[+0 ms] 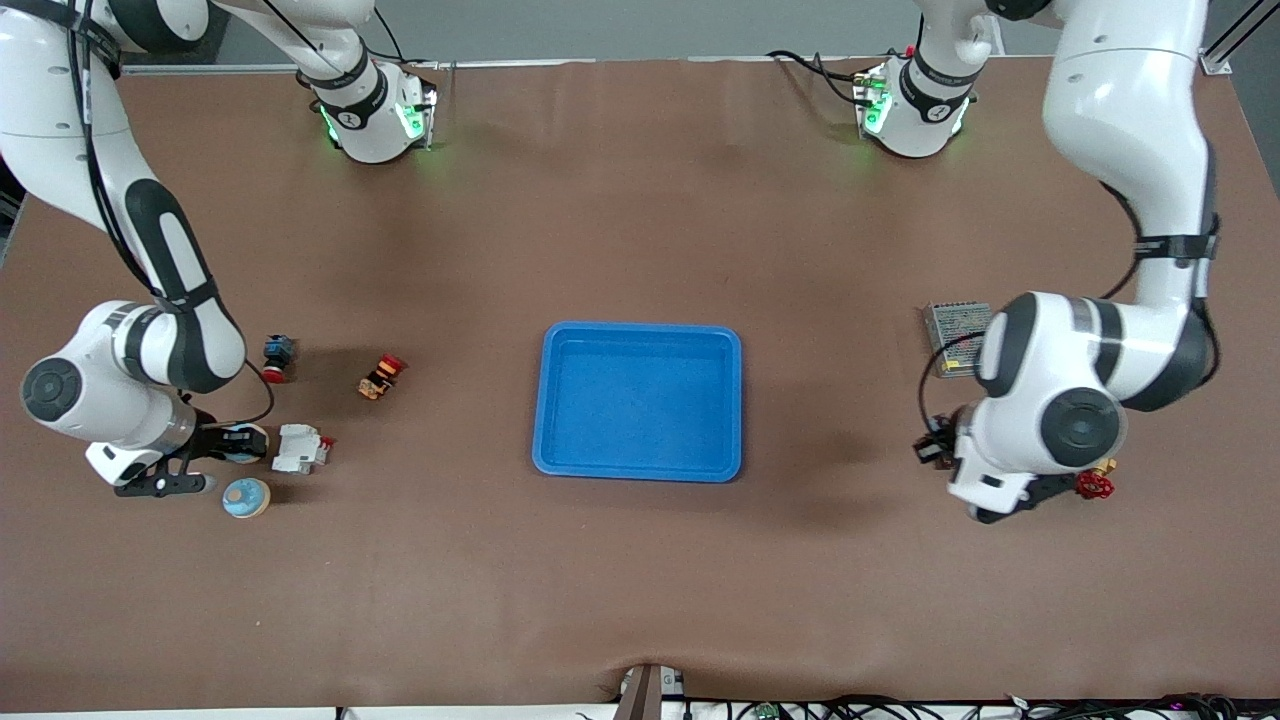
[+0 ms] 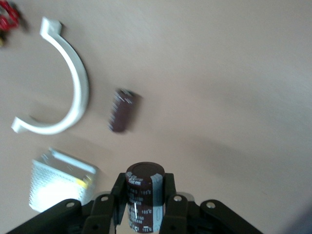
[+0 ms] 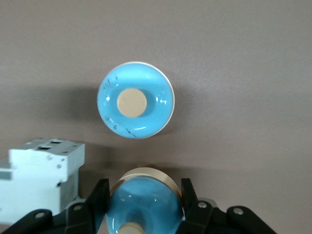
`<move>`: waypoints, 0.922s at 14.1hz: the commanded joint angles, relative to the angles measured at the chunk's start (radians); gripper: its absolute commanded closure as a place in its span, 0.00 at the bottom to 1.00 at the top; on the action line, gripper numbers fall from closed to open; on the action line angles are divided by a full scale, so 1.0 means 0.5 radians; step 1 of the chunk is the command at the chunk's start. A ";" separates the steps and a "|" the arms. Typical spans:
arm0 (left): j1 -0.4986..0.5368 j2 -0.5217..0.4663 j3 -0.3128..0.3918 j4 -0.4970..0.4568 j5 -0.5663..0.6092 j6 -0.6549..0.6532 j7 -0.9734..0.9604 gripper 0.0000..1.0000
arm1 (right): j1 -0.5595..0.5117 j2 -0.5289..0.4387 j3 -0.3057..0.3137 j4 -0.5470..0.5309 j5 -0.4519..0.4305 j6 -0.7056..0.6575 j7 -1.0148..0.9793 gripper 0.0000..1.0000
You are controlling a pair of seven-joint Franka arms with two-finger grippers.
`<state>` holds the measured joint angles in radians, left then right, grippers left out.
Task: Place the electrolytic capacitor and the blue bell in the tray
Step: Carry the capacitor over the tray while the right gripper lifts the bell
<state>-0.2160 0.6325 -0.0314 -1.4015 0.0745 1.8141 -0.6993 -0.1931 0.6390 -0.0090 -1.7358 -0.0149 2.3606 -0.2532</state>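
The blue tray (image 1: 641, 328) lies mid-table with nothing in it. My left gripper (image 1: 936, 447) is at the left arm's end of the table. In the left wrist view it (image 2: 144, 184) is shut on a dark brown electrolytic capacitor (image 2: 145, 195) with a grey stripe. A second capacitor (image 2: 121, 110) lies on the table below. My right gripper (image 1: 228, 443) is at the right arm's end. In the right wrist view it (image 3: 144, 196) is closing on a blue bell (image 3: 145, 207). A second blue bell (image 1: 246, 497) (image 3: 135, 100) lies on the table beside it.
A white circuit breaker (image 1: 300, 449) (image 3: 41, 168) sits beside the right gripper, with a blue push button (image 1: 278, 357) and a red-and-yellow button (image 1: 381, 375) farther from the front camera. Near the left gripper are a metal mesh box (image 1: 955, 335) (image 2: 61, 180), a red valve (image 1: 1095, 486) and a white curved clamp (image 2: 68, 92).
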 commanded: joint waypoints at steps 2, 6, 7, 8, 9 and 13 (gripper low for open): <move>-0.190 0.008 -0.008 0.036 -0.045 -0.051 -0.361 1.00 | -0.034 -0.036 0.030 0.164 0.030 -0.223 -0.052 1.00; -0.384 0.045 -0.011 0.039 -0.112 -0.029 -0.690 1.00 | -0.016 -0.063 0.033 0.164 0.225 -0.275 -0.040 1.00; -0.433 0.051 -0.008 0.039 -0.146 -0.020 -0.748 1.00 | -0.007 -0.066 0.033 0.164 0.308 -0.297 -0.031 1.00; -0.476 0.060 -0.008 0.039 -0.173 0.019 -0.813 1.00 | 0.000 -0.069 0.033 0.161 0.400 -0.303 -0.025 1.00; -0.516 0.073 -0.008 0.039 -0.186 0.053 -0.892 1.00 | 0.006 -0.069 0.036 0.158 0.465 -0.303 -0.024 1.00; -0.660 0.122 -0.011 0.036 -0.222 0.179 -1.110 1.00 | 0.094 -0.075 0.030 0.149 0.588 -0.291 0.085 1.00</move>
<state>-0.5197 0.6778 -0.0414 -1.4012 -0.0072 1.8779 -1.2125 -0.1716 0.6263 0.0082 -1.6510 0.2483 2.2253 -0.2549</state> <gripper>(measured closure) 0.661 0.370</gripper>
